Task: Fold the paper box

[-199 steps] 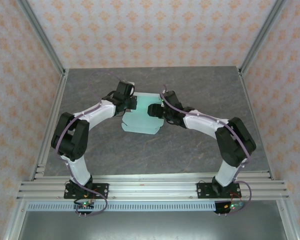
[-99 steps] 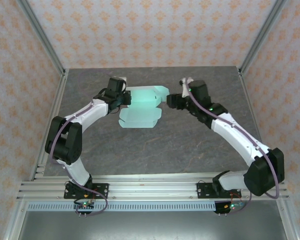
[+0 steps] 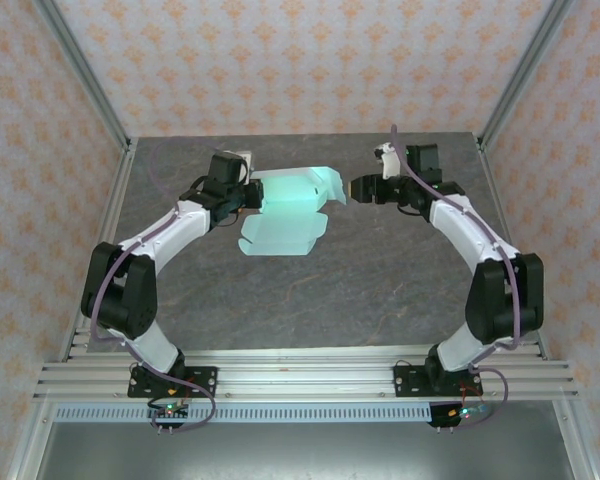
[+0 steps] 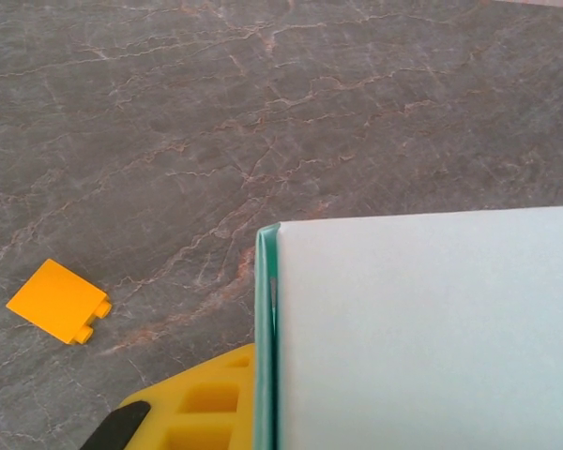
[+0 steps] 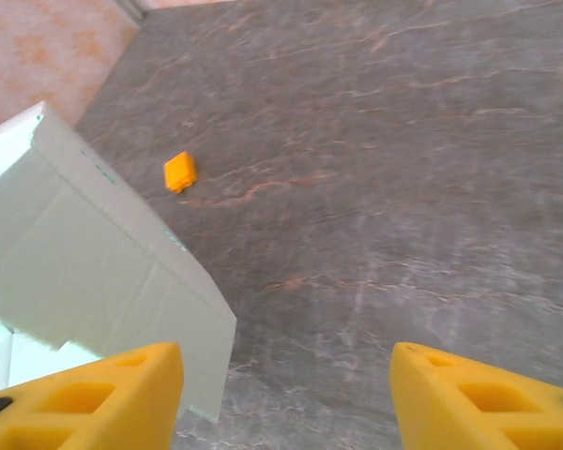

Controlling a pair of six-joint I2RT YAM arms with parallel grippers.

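The paper box [image 3: 285, 205] is a pale mint-green card sheet with flaps, held up above the middle back of the table with its rear panel lifted. My left gripper [image 3: 242, 195] is shut on the card's left edge. In the left wrist view the card [image 4: 422, 328] covers the right half, and one yellow finger [image 4: 202, 398] presses against its edge at my left gripper [image 4: 263, 380]. My right gripper [image 3: 355, 187] hangs open just right of the box's right flap, apart from it. In the right wrist view the box [image 5: 84, 253] lies left of the open gripper [image 5: 286, 403].
A tiny orange block [image 4: 59, 301] lies on the grey marbled tabletop [image 3: 380, 270], also seen beyond the card as the orange block [image 5: 179, 172]. Aluminium frame posts [image 3: 85, 80] and patterned walls bound the table on three sides.
My right gripper has pulled off the card and swung right and back, now apart from it. My left gripper has shifted slightly left and back, and the box's rear panel now stands lifted and spread.
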